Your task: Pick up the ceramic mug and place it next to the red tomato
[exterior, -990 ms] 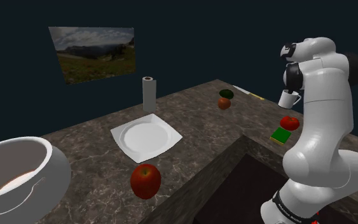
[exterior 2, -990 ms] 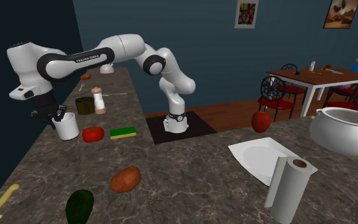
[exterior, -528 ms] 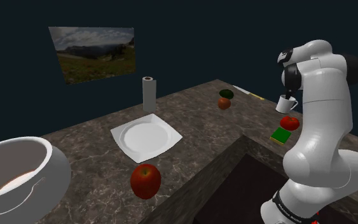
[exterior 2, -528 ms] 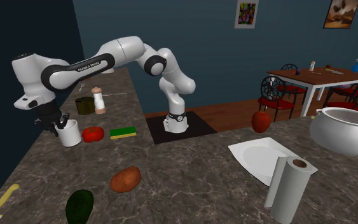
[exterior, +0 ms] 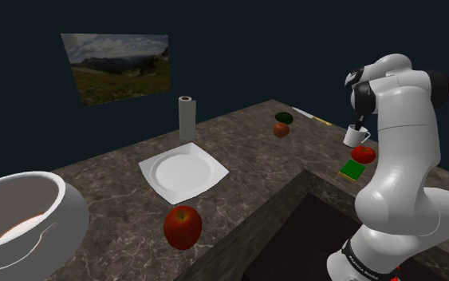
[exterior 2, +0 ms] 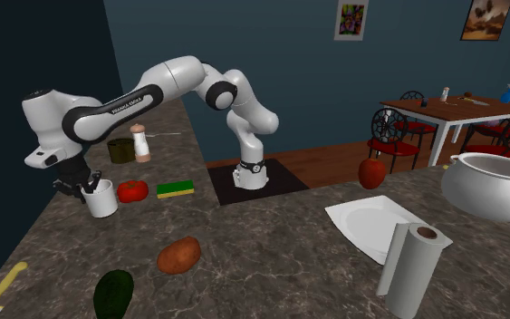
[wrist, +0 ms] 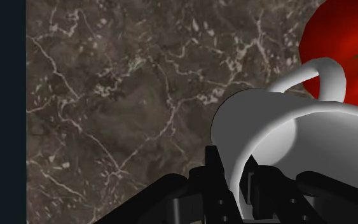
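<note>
1. The plain white, glossy mug (wrist: 269,137) with a loop handle hangs in the all-black two-finger gripper (wrist: 231,167). The gripper's fingers are clamped across the mug's wall at the rim, one finger outside the cup and one inside it.
2. In the second exterior view the mug (exterior 2: 101,199) sits low over the dark marbled stone counter (exterior 2: 271,245), just beside the round red tomato (exterior 2: 132,190) on that view's left. Whether its base touches the stone cannot be told.
3. The mug looks like a hard, stiff shell that will not give under the pads, so grip force will probably not deform it. The smooth glaze offers little friction, though, and it could slip.
4. The pinch is on one side of the rim, off the mug's centre. Its weight, likely modest, would tend to swing it about the fingers, and in the wrist view it does look tipped.
5. The rim wall away from the handle is a sound place to hold, being thin enough for the jaws and clear of the loop. In the wrist view the handle points toward the tomato (wrist: 343,38).
6. A ceramic mug would chip or crack if dropped or knocked on stone, so a gentle, level set-down seems wise.
7. The tomato is round and may roll if the handle nudges it. A green-and-yellow sponge (exterior 2: 176,189) lies on its far side.
</note>
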Controlling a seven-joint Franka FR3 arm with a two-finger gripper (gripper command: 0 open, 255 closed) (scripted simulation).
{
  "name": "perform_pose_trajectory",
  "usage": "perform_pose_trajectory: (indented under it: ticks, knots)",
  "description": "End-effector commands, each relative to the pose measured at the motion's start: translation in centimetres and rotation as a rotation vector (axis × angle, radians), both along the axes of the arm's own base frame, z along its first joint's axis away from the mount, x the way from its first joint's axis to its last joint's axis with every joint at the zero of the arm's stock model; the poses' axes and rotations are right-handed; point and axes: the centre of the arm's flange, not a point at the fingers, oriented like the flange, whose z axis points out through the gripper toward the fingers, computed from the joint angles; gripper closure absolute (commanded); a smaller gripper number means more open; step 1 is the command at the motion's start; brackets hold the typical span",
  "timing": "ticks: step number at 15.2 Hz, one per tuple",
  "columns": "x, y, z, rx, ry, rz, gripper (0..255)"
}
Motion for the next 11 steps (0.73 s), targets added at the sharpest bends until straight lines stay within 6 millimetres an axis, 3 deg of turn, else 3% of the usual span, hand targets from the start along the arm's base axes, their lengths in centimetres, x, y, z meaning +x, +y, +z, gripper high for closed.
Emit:
perform_pose_trajectory:
  ticks: [1,6,7,11]
  knots:
    - [-0.02,0.01,-0.08,-0.001,0.000,0.000,255]
    - [-0.02,0.01,-0.08,-0.001,0.000,0.000,255]
    - [-0.02,0.01,-0.08,-0.001,0.000,0.000,0]
    - [-0.02,0.01,-0.07,-0.001,0.000,0.000,0]
